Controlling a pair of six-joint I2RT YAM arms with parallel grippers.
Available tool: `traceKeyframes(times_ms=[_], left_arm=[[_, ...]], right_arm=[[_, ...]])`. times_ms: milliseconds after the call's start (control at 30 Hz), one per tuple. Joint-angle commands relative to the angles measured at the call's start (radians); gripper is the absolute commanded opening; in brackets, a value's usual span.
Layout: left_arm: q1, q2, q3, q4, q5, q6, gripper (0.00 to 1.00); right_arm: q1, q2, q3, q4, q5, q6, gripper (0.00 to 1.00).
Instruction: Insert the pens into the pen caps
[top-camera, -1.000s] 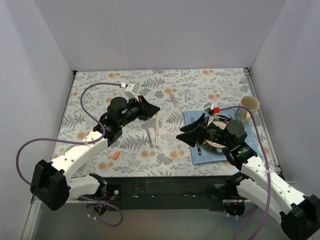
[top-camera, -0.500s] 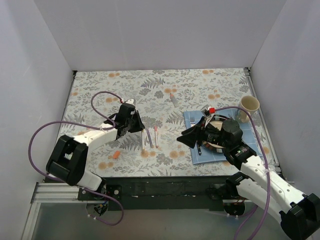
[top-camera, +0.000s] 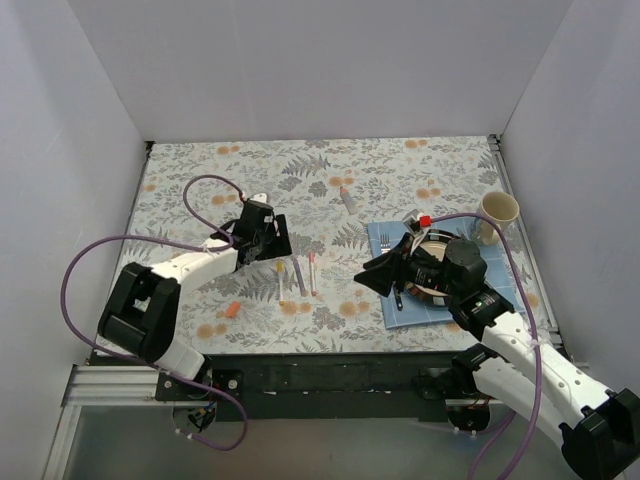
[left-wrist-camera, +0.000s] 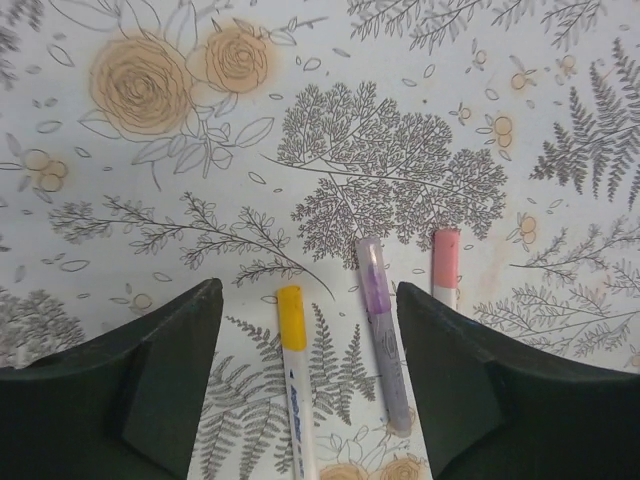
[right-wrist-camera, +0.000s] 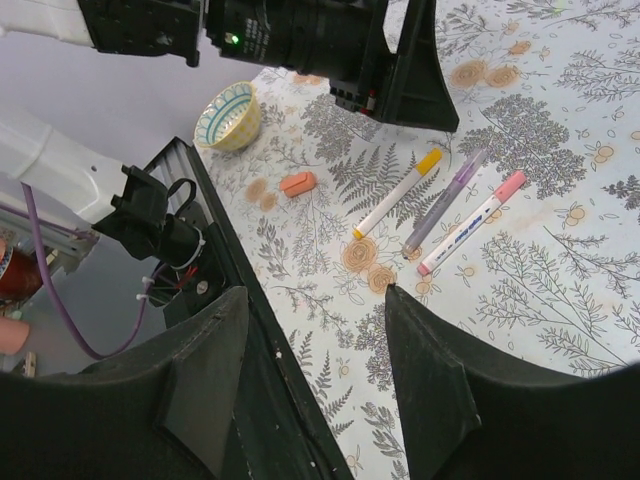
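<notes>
Comparing pens: a second ago two lay on the table. Now three lie side by side: yellow-ended pen (left-wrist-camera: 295, 390), purple pen (left-wrist-camera: 382, 340) and pink-ended pen (left-wrist-camera: 446, 268). Their coloured ends point away from the robot, and none touches another.
Left gripper (left-wrist-camera: 308, 295): it was clenched and reaching farther out. It has now drawn back and sits low over the table, fingers spread wide and grasping nothing. The yellow-ended pen lies on the cloth between the fingers and touches neither.
Left arm (top-camera: 190, 268): stretched out a second ago, now folded, with its elbow by the near-left corner.
Right gripper (top-camera: 372, 275): hardly moved. Its fingers are apart and empty, at the left edge of the blue cloth (top-camera: 385, 238), facing the pens.
Orange cap (top-camera: 232, 309): unmoved, alone, left of the pens, nearer the robot and well apart from them.
Tablecloth (top-camera: 200, 170): pale, printed with grey ferns and orange roses.
Blue cloth: right of the pens, mostly under the right arm.
Cup (top-camera: 499, 212): cream, by the right edge.
Bowl (right-wrist-camera: 226, 116): yellow outside, patterned inside, beside the left arm; seen only from the right wrist.
Walls (top-camera: 320, 60): plain white on three sides.
</notes>
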Motion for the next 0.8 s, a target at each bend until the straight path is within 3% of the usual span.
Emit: traceKeyframes(times_ms=[0, 167, 267, 433, 567, 767], left_arm=[[0.004, -0.155, 0.099, -0.166, -0.102, 0.129, 0.7], [0.004, -0.218, 0.128, -0.462, -0.187, 0.221, 0.7], [0.005, -0.203, 0.143, -0.606, -0.155, 0.24, 0.7], [0.005, -0.144, 0.209, -0.671, -0.036, 0.306, 0.65], [0.004, -0.008, 0.263, -0.729, 0.054, 0.38, 0.64], [0.004, 0.139, 0.317, -0.821, -0.025, 0.481, 0.62]], right_arm=[[0.0, -0.027, 0.028, 0.012, 0.003, -0.006, 0.63], [0.0, -0.024, 0.008, 0.041, 0.008, 0.015, 0.63], [0.0, -0.001, 0.002, 0.061, -0.001, 0.035, 0.62], [-0.001, 0.052, 0.019, 0.05, -0.055, 0.04, 0.61], [0.0, 0.063, 0.066, -0.013, -0.081, 0.011, 0.59], [0.0, -0.004, 0.076, -0.082, -0.051, -0.02, 0.59]])
